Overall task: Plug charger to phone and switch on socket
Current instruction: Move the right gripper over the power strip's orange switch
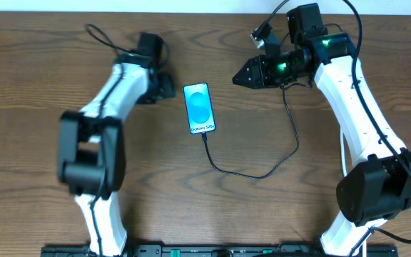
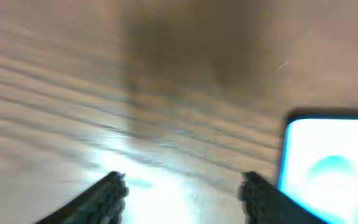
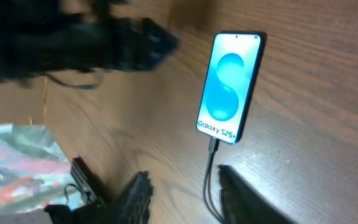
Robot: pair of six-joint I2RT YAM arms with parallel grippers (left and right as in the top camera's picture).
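The phone lies flat mid-table with its blue screen lit; it also shows in the right wrist view and at the right edge of the blurred left wrist view. The charger's thin black cable sits plugged into the phone's near end, loops right and runs up under my right arm; its plug is hidden. My left gripper is open and empty, just left of the phone. My right gripper is open and empty, right of the phone above the table. The socket is out of view.
A black rail runs along the table's near edge between the arm bases. My left arm shows blurred left of the phone in the right wrist view. Colourful material lies off the table at that view's lower left.
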